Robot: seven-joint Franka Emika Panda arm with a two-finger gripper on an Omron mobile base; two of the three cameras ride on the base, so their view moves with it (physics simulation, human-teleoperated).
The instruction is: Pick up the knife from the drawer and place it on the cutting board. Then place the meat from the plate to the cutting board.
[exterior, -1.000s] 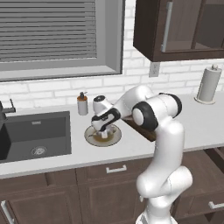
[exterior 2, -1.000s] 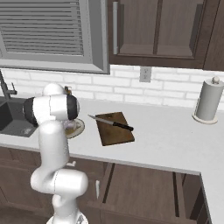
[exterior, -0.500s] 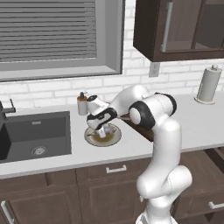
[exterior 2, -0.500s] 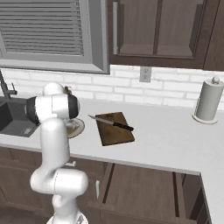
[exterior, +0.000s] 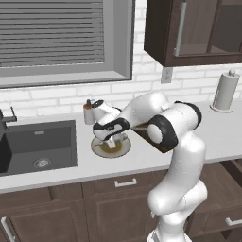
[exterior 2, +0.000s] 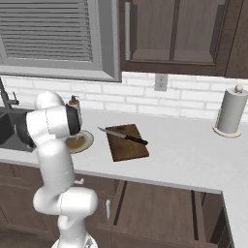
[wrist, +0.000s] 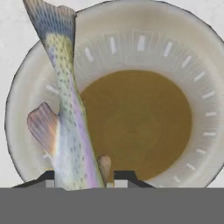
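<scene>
Two dark finger tips (wrist: 124,176) nearest the lens in the hand view, set close on either flank of the meat (wrist: 72,131); gripper (wrist: 83,177) read as pinching its body low down, contact on the far side not quite certain. Meat drawn as a speckled fish, long axis straight away from the hand and leaning toward the view's upper left, tail fin out over the rim of the plate (wrist: 144,39), one side fin spread to the left. Brown centre of the plate bare beside it.

From the left base view: gripper (exterior: 111,137) down on the plate (exterior: 101,152), wrist bent low over the counter, meat hidden under the hand.

From the right base view, past the arm's bulk: plate (exterior 2: 86,143) partly masked, then the cutting board (exterior 2: 127,145) near it on the counter, toward the arm's right, with the knife (exterior 2: 123,136) already lying across its far end. Judged need: a lift clear of the rim, then a short carry sideways to the bare near half of the board, well clear of the blade.
</scene>
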